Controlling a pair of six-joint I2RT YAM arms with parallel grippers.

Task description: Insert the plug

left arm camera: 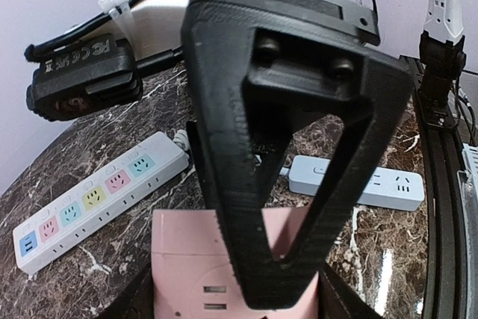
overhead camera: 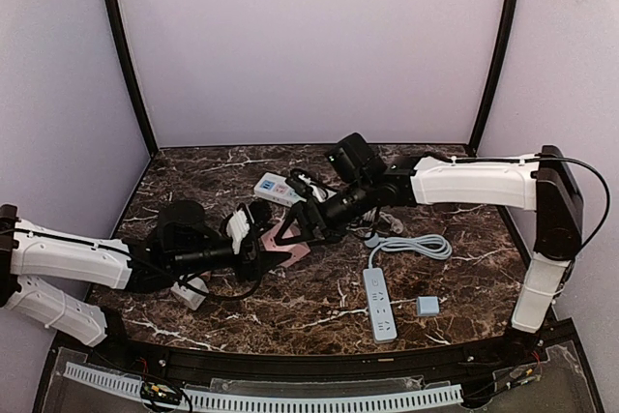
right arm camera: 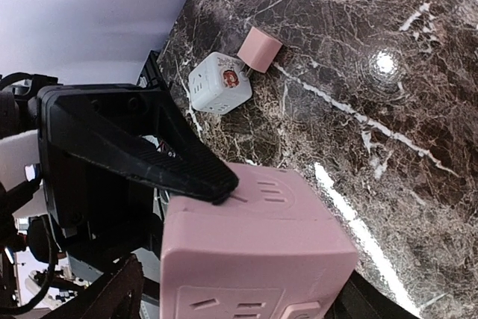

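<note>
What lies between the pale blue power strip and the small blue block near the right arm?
Nothing. The top view shows only bare marble table between the power strip and the small blue block.

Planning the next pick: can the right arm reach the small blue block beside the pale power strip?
Probably yes. The blue block lies uncovered on that arm's side, clear of the power strip. The right gripper first has to leave the pink cube it straddles.

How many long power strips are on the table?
2. The colourful strip lies at the back, left of centre; the pale blue strip lies near the front, right of centre. More could be hidden.
</note>
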